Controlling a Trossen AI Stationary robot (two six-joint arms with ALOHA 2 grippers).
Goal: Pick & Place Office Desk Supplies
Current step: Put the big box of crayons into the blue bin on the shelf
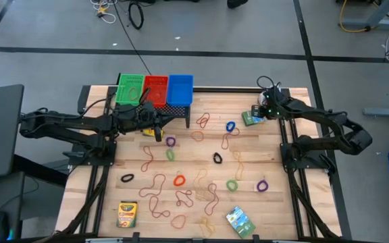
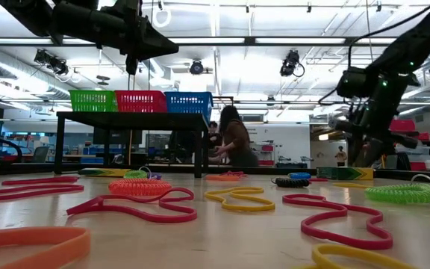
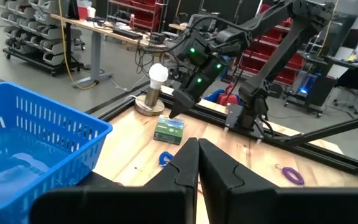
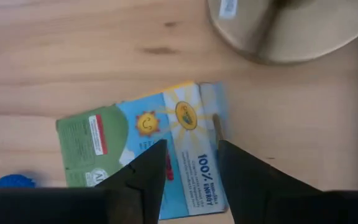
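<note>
- High view: the right gripper [image 1: 259,112] is seen at the far right of the bench [image 1: 275,158], just over a green printed packet [image 1: 251,119] beside the white ball on its round base [image 1: 266,99]. The left gripper [image 1: 157,125] is held near the black rack [image 1: 184,108] carrying the green basket [image 1: 130,89], red basket [image 1: 157,89] and blue basket [image 1: 180,88]. Rubber-band loops [image 1: 179,181] are scattered over the bench; a crayon box [image 1: 127,213] and a second green packet [image 1: 239,221] lie at the near edge.
- Low view: loops are seen in the foreground; the three baskets sit atop the rack; a person [image 2: 234,138] is seen in the room behind.
- Left wrist view: the left jaws are pressed together with nothing between them; the blue basket is close beside them.
- Right wrist view: the right jaws stand apart above the packet, which lies flat on the bench; nothing is gripped.
</note>
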